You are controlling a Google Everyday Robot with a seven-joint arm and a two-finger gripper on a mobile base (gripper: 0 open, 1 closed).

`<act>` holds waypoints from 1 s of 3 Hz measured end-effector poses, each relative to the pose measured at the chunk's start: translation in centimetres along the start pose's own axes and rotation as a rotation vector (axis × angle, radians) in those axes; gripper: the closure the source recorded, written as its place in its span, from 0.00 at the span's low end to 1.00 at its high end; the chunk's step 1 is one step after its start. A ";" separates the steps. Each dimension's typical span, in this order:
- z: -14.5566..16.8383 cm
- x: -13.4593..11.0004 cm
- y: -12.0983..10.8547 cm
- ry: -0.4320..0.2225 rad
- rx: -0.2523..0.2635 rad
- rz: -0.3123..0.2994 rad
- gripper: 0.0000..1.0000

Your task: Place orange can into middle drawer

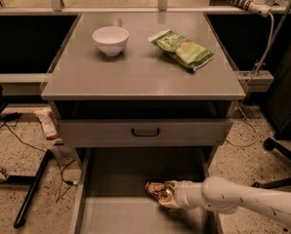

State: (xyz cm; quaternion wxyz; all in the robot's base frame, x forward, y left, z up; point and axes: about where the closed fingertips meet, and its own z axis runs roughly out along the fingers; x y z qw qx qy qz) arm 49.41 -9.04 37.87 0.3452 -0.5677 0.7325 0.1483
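**Can being released inside the open drawer**

At 9 o'clock, thin black cables (18,140) trail over the speckled floor (9,204). On the flat, matte grey cabinet top (135,77), a round, smooth white bowl (111,39) stands at 11 o'clock. Below the top, a plain grey drawer front (101,132) carries a small black handle (145,132). Lower still, the drawer (116,213) is pulled out, showing a flat metal floor and low thin side walls. The can (156,190), shiny gold-orange with dented, mottled sides, lies tilted inside the drawer at 6 o'clock, toward its right side. Whether it touches the floor cannot be told. The gripper (165,195) is opening at the can's right end. A crinkled green bag (182,48) lies at 1 o'clock, well apart from the bowl. The smooth white arm (243,201) enters from 4 o'clock, crossing the drawer's right wall.
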 end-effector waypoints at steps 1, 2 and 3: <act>0.0 0.0 0.0 0.000 0.000 0.000 0.11; 0.0 0.0 0.0 0.000 0.000 0.000 0.00; 0.0 0.0 0.0 0.000 0.000 0.000 0.00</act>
